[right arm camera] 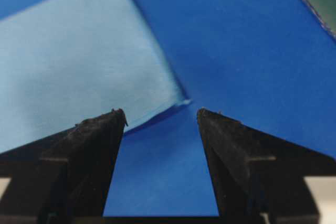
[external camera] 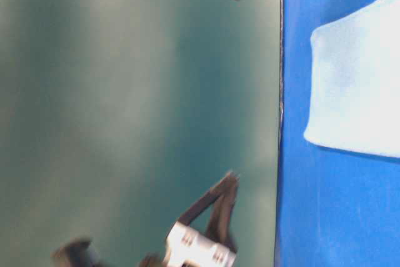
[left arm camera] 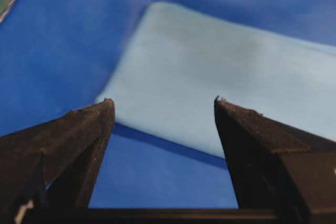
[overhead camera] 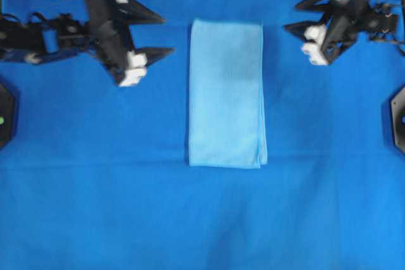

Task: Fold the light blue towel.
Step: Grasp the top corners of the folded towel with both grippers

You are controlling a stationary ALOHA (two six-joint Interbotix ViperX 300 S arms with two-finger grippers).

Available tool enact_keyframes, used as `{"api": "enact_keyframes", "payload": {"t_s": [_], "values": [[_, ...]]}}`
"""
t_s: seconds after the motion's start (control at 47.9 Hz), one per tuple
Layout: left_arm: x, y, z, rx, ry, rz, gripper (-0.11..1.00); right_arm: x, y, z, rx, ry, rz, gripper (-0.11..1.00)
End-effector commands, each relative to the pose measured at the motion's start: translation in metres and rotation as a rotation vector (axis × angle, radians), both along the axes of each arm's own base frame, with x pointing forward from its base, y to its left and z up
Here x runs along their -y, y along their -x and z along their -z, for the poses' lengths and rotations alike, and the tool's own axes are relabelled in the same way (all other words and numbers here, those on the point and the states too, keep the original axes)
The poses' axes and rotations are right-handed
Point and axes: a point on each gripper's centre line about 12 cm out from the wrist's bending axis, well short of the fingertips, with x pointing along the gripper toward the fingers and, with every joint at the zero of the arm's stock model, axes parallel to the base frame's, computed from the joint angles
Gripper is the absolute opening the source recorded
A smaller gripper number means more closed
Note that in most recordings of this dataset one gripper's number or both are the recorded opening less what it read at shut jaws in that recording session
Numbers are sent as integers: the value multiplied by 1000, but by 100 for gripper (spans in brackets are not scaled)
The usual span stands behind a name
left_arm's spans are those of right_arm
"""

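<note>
While the light blue towel point(overhead camera: 226, 95) lies folded on my blue-covered desk point(overhead camera: 95, 207), both grippers — left gripper point(overhead camera: 166, 35), right gripper point(overhead camera: 292, 17) — flank it, jaws wide open, empty.

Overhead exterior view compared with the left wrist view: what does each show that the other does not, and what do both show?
Only the overhead view shows the whole light blue towel as a long folded rectangle, with the open left gripper and open right gripper on either side, neither touching it. Only the left wrist view shows a green strip past the table cloth's edge. Both show the towel lying flat on the darker blue table cloth.
</note>
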Motion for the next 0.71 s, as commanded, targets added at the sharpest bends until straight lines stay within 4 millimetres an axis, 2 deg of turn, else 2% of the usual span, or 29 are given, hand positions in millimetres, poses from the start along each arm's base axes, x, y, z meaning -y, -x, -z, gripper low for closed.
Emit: {"api": "enact_keyframes", "payload": {"t_s": [0.0, 0.125, 0.334, 0.542, 0.688], "values": [[-17, -17, 2, 9, -3, -30, 73, 14, -16, 0, -15, 15, -6, 61], [-35, -30, 20, -26, 9, -61, 73, 26, -36, 20, -65, -8, -15, 61], [-56, -46, 52, -78, 29, -93, 73, 39, -56, 50, -135, -34, -25, 61], [-73, -53, 83, -128, 51, -122, 73, 45, -61, 74, -187, -62, -22, 61], [-74, -56, 96, -156, 61, -120, 72, 49, -58, 89, -224, -84, -7, 61]]}}
